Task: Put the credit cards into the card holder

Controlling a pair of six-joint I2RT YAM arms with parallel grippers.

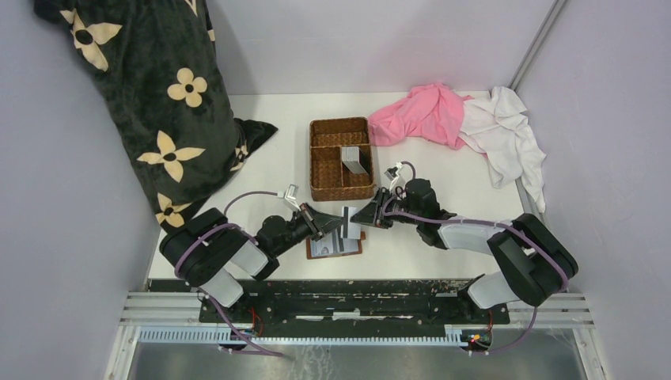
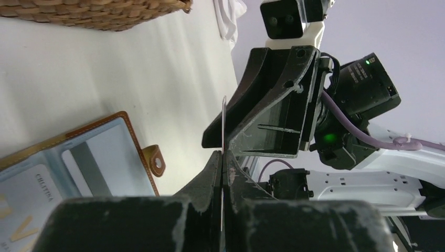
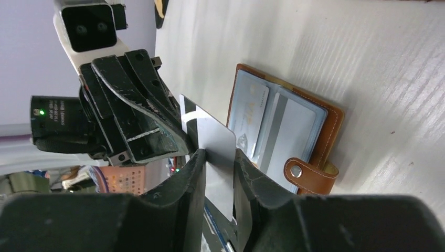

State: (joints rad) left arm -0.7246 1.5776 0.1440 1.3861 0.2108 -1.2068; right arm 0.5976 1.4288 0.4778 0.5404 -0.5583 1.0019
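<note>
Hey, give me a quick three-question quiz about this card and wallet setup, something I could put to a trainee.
1. True or false: the card holder lies closed.
2. What is the left gripper clamped on? A a credit card; B the pink cloth; C nothing.
3. Where do the spare cards stand?
Key: 1 false, it lies open. 2 A. 3 In the wicker basket.
</note>
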